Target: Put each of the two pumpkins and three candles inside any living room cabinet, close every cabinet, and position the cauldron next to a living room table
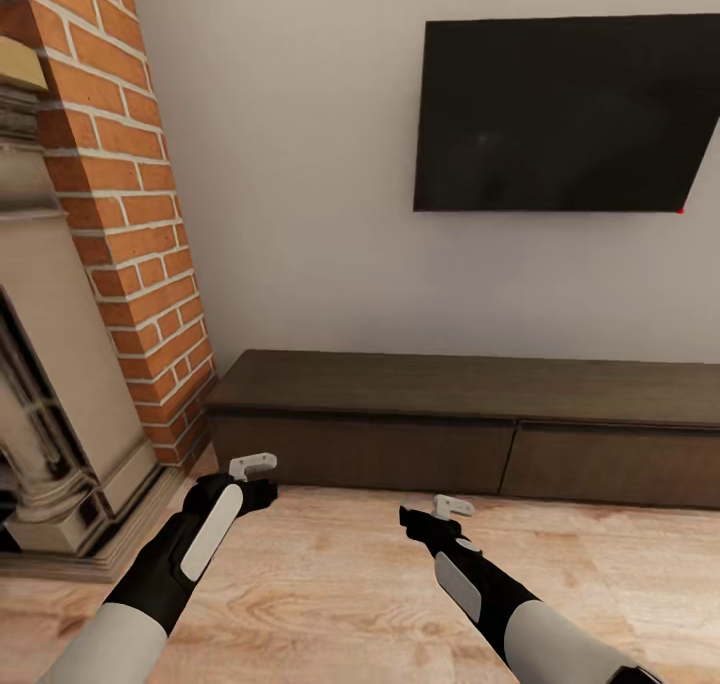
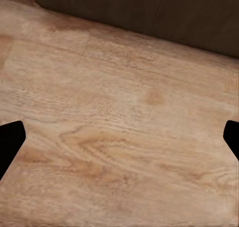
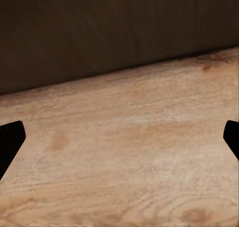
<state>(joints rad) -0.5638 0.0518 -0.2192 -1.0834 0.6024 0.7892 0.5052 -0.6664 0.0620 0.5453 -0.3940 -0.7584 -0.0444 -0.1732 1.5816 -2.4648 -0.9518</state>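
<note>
Wooden floor (image 2: 119, 137) before dark cabinet (image 2: 174, 13)

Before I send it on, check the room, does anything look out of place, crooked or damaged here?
Nothing stands out. The cabinet sits straight against the wall with its drawer fronts flush, the television hangs flat above it, and the wooden floor shows no spill. The left gripper and right gripper are open, holding nothing.

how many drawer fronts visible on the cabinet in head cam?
2. On the cabinet, one drawer front sits at left and one at right, both flush shut. The unit runs past the picture's right edge, so more may be hidden.
</note>
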